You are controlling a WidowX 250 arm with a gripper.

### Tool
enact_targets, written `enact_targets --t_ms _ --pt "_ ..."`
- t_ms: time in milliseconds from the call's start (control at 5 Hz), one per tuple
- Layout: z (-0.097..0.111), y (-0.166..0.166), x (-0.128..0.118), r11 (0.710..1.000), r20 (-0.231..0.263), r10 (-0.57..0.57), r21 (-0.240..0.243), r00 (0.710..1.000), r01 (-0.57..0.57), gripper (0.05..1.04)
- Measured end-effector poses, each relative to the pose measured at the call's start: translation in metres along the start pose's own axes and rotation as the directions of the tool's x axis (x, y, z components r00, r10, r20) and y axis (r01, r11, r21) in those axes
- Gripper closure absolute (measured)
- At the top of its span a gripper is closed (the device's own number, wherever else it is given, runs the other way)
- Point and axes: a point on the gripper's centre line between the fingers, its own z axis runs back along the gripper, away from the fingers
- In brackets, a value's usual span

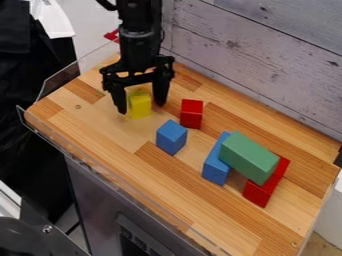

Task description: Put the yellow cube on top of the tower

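In the camera view, the arm comes in from the top edge, left of the middle, and its claw hangs down over the far left part of the bench. The claw is open, its two fingers spread wide with the yellow cube between them. The cube sits on the wooden bench top, with a gap showing between it and the finger on the right of the picture. To the right of the claw stands a red block, upright on the wood. A blue cube sits near it, closer to the front edge and apart from the yellow one. Further right is the tower: a long blue block and a long red block lie on the bench with some space between them, and a green block rests across the top of both. The yellow cube is well apart from this tower, with the red block and the blue cube between. Behind the bench rises a wall of pale, greyish wood planks, and a clear guard runs along the bench's left end.
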Motion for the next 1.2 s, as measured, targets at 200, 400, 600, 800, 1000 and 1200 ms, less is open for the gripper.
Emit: enact_targets --t_ms 200,400,600,800,1000,1200 --pt "-0.006 0.001 0.002 1.0 -0.015 -0.003 -0.013 1.0 0.002 0.115" --pt "-0.012 0.0 -0.004 0.999 -0.012 -0.013 -0.05 1.0 0.012 0.387" --pt "0.008 -0.004 -0.027 0.991 0.036 -0.125 -0.044 0.992 0.126 0.498" --pt "0.044 -0.024 -0.068 0.934 0.095 -0.354 -0.021 0.93 0.357 0.498" --pt "0.081 -0.043 -0.117 0.839 0.138 -0.544 0.064 0.828 0.54 0.498" --pt "0.108 -0.061 -0.151 0.752 0.156 -0.659 0.115 0.736 0.649 0.498"
